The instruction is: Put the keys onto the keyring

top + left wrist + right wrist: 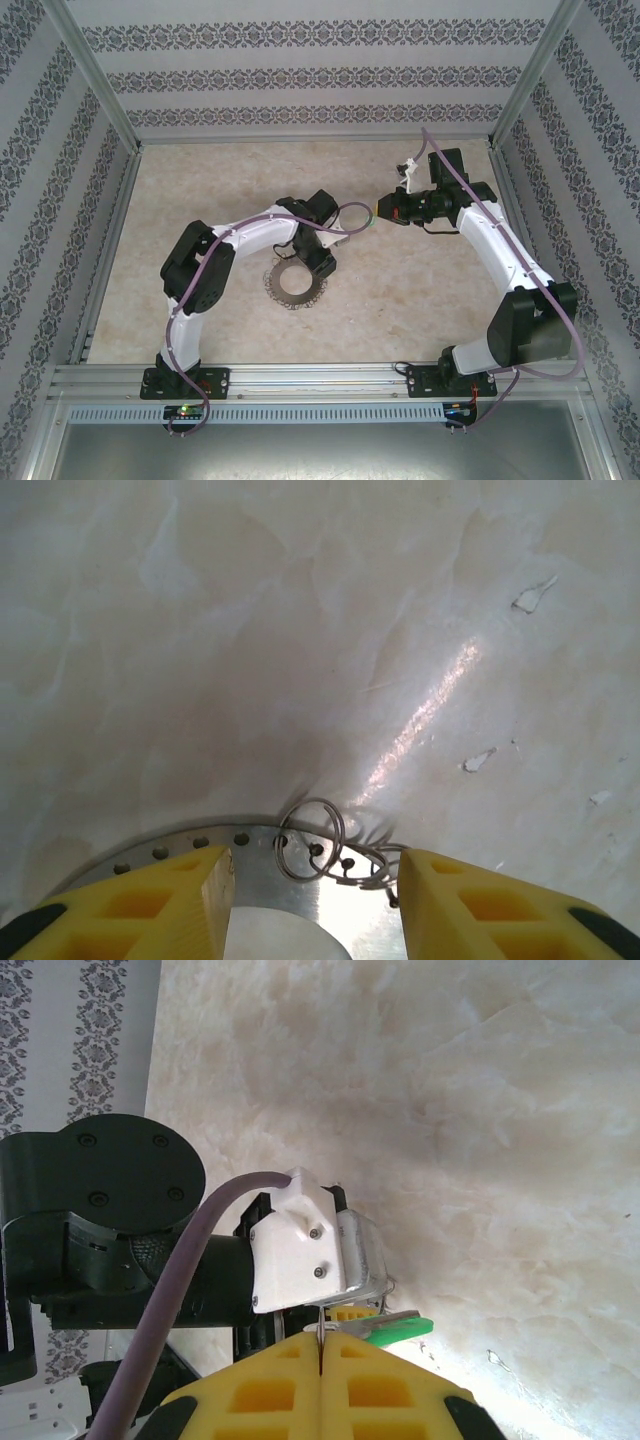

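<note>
Logging: right gripper (320, 1362) clamped on key (400, 1329) blade | keyring (280, 293) flat at its 7 o'clock, left gripper (312, 900) spread over rim | risk, I judge: unheld keyring skids, key twists.

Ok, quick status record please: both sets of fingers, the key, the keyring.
left fingers: open, one on either side of the keyring's band
right fingers: shut on the green-headed key
keyring: flat on the table, small wire rings through its edge holes
key on ring: not yet, held apart from it
</note>
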`<state>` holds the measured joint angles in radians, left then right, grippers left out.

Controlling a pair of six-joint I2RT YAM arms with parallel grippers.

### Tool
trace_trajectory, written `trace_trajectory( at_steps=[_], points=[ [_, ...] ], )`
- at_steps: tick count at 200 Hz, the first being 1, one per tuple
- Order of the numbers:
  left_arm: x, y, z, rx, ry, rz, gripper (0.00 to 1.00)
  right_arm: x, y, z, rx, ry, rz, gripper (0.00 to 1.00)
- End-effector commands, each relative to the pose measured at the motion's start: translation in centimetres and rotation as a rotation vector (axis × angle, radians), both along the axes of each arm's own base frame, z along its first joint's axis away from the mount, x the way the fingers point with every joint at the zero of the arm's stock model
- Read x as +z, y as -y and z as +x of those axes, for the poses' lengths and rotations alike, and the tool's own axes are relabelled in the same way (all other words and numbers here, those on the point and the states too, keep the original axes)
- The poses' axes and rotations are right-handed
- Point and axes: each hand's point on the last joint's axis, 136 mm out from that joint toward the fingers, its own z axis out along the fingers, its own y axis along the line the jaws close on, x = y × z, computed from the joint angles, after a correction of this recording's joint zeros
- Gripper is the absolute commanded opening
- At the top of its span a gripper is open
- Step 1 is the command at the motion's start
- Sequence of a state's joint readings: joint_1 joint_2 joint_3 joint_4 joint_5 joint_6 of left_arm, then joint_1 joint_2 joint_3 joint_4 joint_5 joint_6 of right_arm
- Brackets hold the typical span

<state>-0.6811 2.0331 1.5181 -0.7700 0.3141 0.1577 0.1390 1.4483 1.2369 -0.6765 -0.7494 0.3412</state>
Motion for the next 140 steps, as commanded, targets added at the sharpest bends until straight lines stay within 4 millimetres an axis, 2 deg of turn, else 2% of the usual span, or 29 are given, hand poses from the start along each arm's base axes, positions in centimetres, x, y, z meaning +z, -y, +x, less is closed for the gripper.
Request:
trace_trajectory(
  at_steps=[1, 27, 74, 140],
  points=[
    [-0.6, -0.4, -0.4, -0.038, -0.011, 0.066, 0.47, 0.9, 0.0, 0.4, 0.013, 0.025, 0.01, 0.0],
    [-0.8, -0.2, -0.3, -0.055, -0.012, 0.078, 0.47, 1.1, 0.1, 0.2, 0.013, 0.027, 0.009, 0.0],
    [-1.5, -0.4, -1.1, -0.11, -0.01, 0.131, 0.47, 1.1, 0.6, 0.1, 0.001, 0.021, 0.005, 0.0],
    [-2.0, -0.5, -0.3, -0.106, 0.01, 0.172, 0.43, 1.4, 0.6, 0.3, 0.004, 0.028, 0.01, 0.0]
  ],
)
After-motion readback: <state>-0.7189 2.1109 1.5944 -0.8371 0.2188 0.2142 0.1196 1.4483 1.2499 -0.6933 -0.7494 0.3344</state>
